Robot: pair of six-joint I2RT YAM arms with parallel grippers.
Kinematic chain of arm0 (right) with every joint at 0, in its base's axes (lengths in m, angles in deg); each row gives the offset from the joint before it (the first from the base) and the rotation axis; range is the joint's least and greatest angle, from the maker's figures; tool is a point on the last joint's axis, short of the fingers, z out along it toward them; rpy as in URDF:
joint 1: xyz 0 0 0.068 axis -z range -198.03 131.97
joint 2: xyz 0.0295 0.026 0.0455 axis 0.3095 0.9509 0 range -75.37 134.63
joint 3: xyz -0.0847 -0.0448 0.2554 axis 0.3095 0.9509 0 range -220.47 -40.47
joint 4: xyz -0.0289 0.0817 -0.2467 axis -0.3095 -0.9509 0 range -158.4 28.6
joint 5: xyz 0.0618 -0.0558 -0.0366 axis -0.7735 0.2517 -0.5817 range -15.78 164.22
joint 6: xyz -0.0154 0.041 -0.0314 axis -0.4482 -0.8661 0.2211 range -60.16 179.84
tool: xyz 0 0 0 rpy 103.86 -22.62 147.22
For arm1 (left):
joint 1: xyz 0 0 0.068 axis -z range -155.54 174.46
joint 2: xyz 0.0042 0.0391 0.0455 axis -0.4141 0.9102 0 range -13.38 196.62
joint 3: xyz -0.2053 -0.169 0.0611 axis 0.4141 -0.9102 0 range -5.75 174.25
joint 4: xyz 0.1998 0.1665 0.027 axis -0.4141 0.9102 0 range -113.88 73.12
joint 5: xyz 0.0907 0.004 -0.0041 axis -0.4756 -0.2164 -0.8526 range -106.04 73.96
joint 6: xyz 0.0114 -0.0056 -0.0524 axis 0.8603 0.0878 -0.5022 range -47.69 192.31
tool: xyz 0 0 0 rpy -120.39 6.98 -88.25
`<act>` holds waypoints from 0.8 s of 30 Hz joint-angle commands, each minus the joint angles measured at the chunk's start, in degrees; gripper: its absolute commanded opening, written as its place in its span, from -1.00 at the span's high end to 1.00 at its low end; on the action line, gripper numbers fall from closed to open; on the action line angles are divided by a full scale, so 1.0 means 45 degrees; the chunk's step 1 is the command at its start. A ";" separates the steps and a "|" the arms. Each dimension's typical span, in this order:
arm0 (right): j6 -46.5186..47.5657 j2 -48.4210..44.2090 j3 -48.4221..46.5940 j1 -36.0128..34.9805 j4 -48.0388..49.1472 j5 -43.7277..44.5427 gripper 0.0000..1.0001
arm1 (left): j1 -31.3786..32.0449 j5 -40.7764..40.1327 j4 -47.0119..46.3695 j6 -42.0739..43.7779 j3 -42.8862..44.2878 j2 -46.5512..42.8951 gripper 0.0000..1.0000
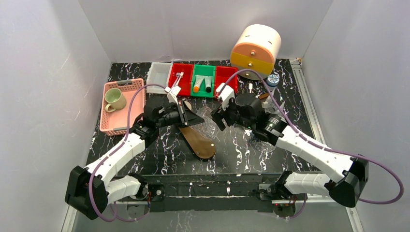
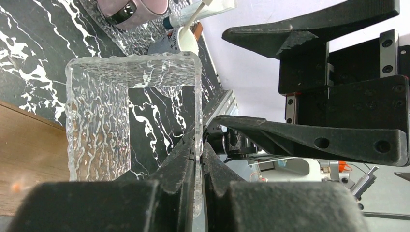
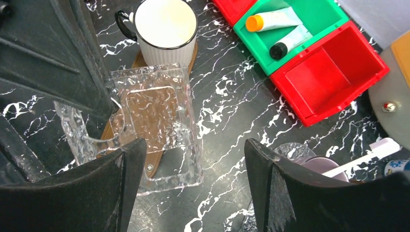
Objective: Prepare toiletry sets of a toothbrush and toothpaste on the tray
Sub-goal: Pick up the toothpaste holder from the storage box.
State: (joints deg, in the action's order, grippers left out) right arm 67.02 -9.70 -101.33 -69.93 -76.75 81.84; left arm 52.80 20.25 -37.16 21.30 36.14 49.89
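My left gripper [image 2: 198, 154] is shut on the thin side wall of the clear textured tray [image 2: 111, 116], holding it over the dark marble table near the middle [image 1: 191, 117]. My right gripper [image 3: 196, 159] stands open just right of the tray [image 3: 154, 125], with nothing between its fingers. Two white toothpaste tubes lie in the green bin [image 3: 333, 14], one with an orange cap [image 3: 270, 20] and one with a dark cap [image 3: 290, 42]. A white toothbrush [image 1: 178, 77] lies in the left red bin. Another toothbrush [image 3: 367, 154] leans in a mauve cup [image 3: 321, 166].
A white mug [image 3: 164, 29] stands on a brown wooden board [image 1: 198, 140]. The right red bin [image 3: 333, 77] is empty. A pink basket [image 1: 121, 108] with a green mug sits at the left. A round orange-and-cream drawer unit [image 1: 256, 50] stands at the back right.
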 commanded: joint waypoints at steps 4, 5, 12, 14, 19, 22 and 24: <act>-0.0343 0.1114 -0.0613 0.0145 0.0414 -0.0197 -0.59 | -0.0007 0.0723 -0.0620 -0.0392 -0.0158 -0.0453 1.00; -0.0318 0.1240 -0.0586 0.0188 0.0454 -0.0126 -0.55 | -0.0008 0.0751 -0.0657 -0.0420 -0.0167 -0.0478 1.00; -0.0357 0.1673 -0.0518 0.0304 0.0387 -0.0285 -0.16 | -0.0003 0.0790 -0.0355 -0.0313 -0.0292 -0.0700 1.00; -0.0482 0.1738 -0.0626 0.0316 0.0226 -0.0477 0.06 | 0.0002 0.0660 -0.0040 -0.0132 -0.0244 -0.0765 1.00; -0.1001 0.2235 -0.1317 0.0284 -0.0799 -0.0364 0.66 | -0.0008 -0.0076 0.1492 0.0936 0.0237 -0.0814 1.00; -0.1323 0.2541 -0.1749 0.0266 -0.1448 -0.0284 0.90 | -0.0008 -0.1032 0.2691 0.1819 0.0584 -0.0918 1.00; -0.1490 0.2700 -0.1965 0.0223 -0.1755 -0.0080 0.97 | -0.0008 -0.1733 0.3690 0.2408 0.0865 -0.0996 0.91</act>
State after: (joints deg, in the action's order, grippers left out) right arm 65.19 1.89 -105.50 -69.58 -82.26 77.89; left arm 52.75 18.20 -29.79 25.30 36.49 47.92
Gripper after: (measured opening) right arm 0.232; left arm 0.050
